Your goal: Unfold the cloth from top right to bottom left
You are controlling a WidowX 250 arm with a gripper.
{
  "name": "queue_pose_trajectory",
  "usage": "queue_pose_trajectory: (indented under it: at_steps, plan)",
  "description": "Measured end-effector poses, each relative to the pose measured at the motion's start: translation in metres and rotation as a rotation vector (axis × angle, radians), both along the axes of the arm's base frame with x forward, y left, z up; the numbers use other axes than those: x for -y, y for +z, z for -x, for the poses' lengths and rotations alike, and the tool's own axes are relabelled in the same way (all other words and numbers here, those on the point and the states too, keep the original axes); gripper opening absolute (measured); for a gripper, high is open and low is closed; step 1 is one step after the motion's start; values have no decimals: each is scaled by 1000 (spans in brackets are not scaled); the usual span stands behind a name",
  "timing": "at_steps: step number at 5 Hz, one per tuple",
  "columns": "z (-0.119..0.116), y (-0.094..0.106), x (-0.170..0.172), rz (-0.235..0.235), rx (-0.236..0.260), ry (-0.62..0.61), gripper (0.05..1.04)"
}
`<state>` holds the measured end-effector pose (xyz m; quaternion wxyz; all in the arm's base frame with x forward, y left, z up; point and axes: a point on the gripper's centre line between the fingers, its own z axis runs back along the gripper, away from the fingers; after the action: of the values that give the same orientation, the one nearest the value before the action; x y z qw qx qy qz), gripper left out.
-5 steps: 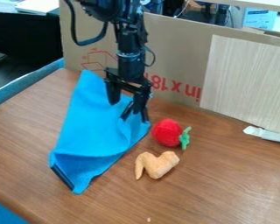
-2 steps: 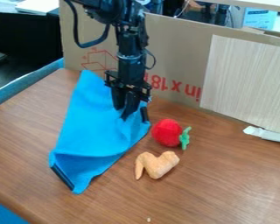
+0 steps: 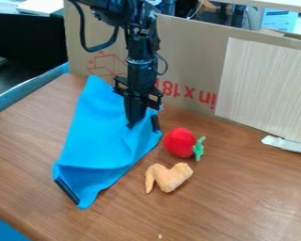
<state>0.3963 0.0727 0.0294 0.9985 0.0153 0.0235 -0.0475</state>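
Note:
The black gripper (image 3: 131,126) hangs over the upper right part of the blue cloth (image 3: 101,141), its fingers closed together with their tips down at the fabric. A pinch of cloth seems to be held between the tips, though the contact itself is hidden. The cloth lies folded in a long, slanting shape, from a peak near the cardboard to a corner at the lower left. One black edge strip shows at its lower left, and another short one just right of the gripper.
Right of the cloth sit a red toy strawberry (image 3: 180,142) with a green stem and a tan toy chicken wing (image 3: 169,177). A cardboard wall (image 3: 189,61) stands behind, with a pale wood-grain panel (image 3: 265,87) on it. White scrap (image 3: 287,144) lies at the right.
The gripper's fingers, wide apart at first, have come together over the cloth. The cloth and both toys have stayed in place.

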Motion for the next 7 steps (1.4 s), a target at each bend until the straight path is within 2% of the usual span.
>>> queue_pose_trajectory:
  at_steps: [1,3,4,5,6,7]
  plan:
    - [3,-1,3,21,-7,-16,53]
    - [22,40,-25,127,20,12,53]
    - [36,49,-47,177,9,32,53]
    - [60,50,-86,204,-19,73,53]
    - [87,58,-127,212,-37,116,53]
    - [113,62,-155,238,-54,141,53]
